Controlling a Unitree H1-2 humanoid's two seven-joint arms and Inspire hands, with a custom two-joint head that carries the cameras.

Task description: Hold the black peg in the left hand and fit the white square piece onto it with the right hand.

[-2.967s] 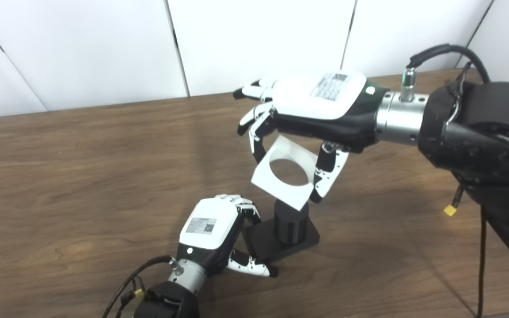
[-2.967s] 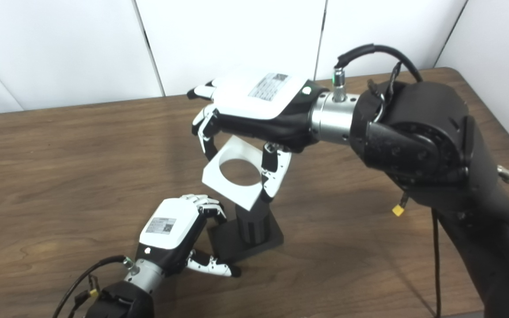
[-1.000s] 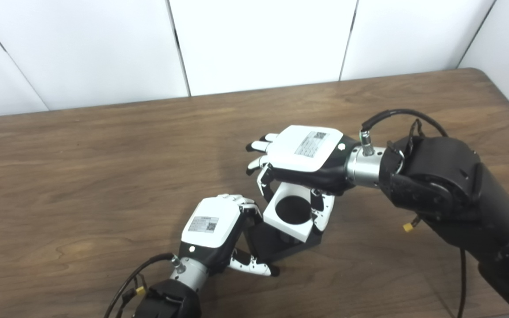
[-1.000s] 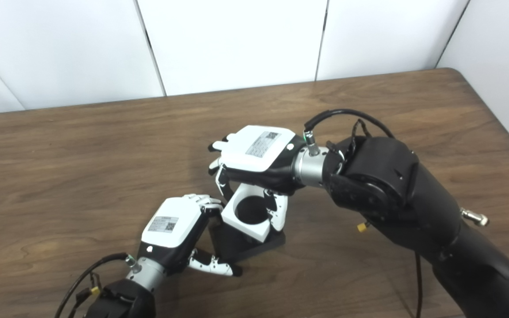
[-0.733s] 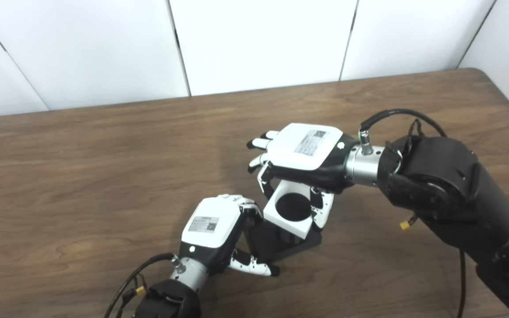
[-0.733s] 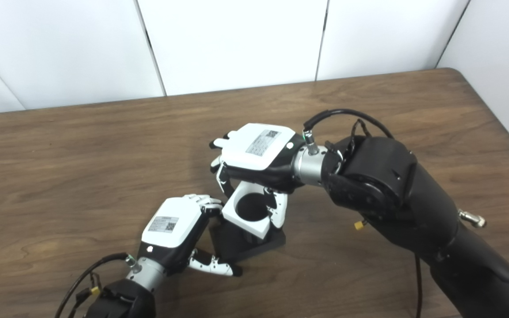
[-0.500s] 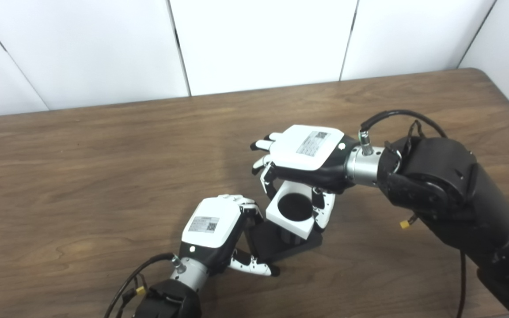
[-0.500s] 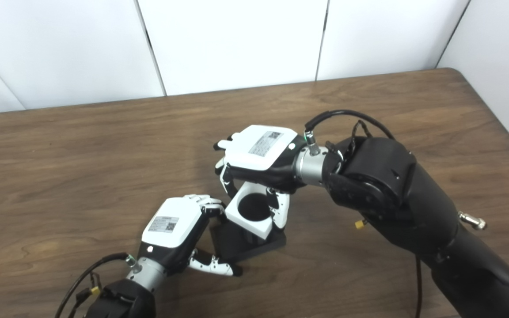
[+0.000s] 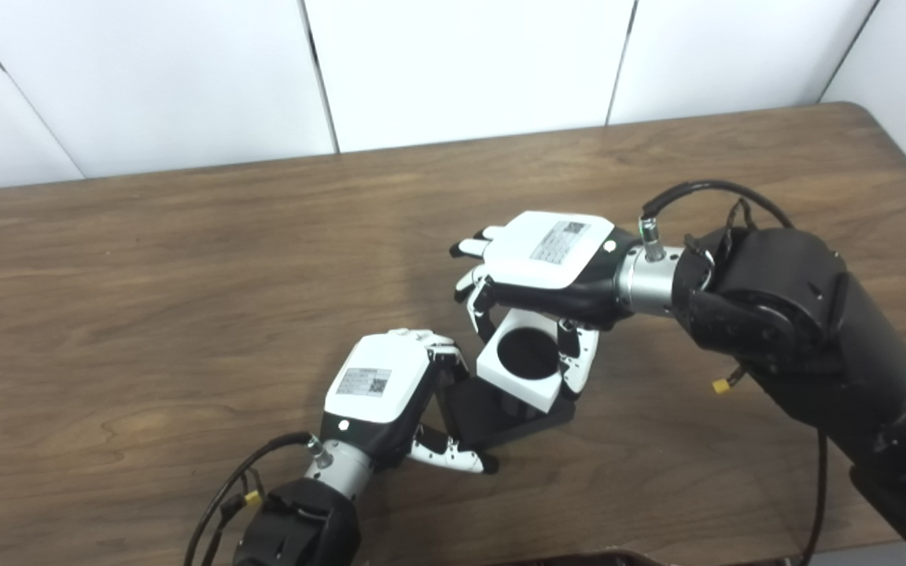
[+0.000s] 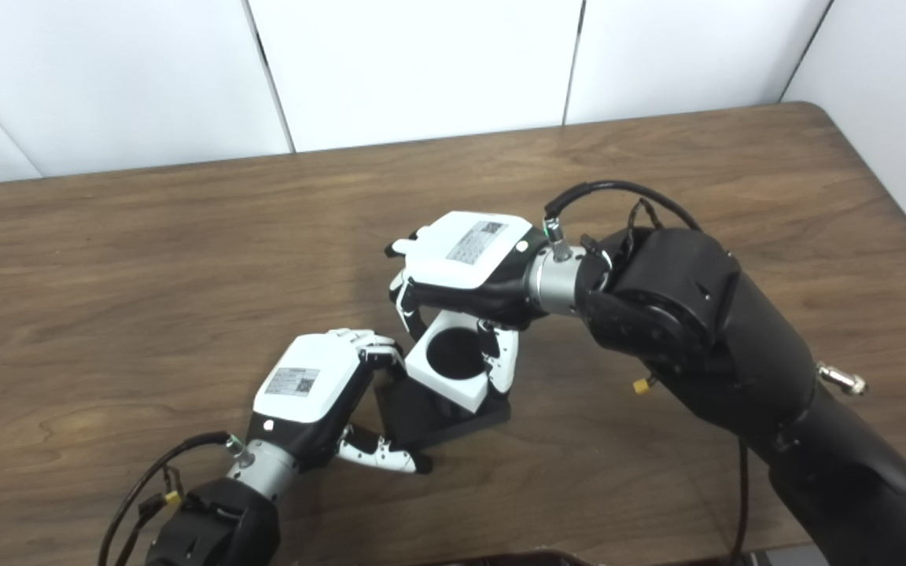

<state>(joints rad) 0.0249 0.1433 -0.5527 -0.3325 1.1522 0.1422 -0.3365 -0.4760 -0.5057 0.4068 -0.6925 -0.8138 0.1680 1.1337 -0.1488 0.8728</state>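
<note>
The black peg (image 9: 526,354) stands near the middle of the brown tabletop (image 9: 146,299), and its dark top shows, filling the round hole of the white square piece (image 9: 524,361). The lower part of the peg's shaft shows below that piece, so the piece is not yet down on the base; a gap of black shows between the piece and the flat black base (image 9: 500,417) under it.

The right hand (image 9: 547,263) reaches in from the right of the peg, palm down, directly over the white square piece. Its fingers (image 9: 475,303) curl down against the far-left edge of the piece and its thumb (image 9: 579,362) presses the near-right edge, so it is pinching the piece between them. The palm covers the far corner of the piece.

The left hand (image 9: 374,393) lies just left of the peg, its back toward the cameras. Its fingers (image 9: 441,354) bend over the left edge of the base, and its thumb (image 9: 453,457) lies along the base's near edge on the tabletop. The fingertips are hidden behind the hand and the piece, so whether they truly clamp the base or only rest against it cannot be told.
</note>
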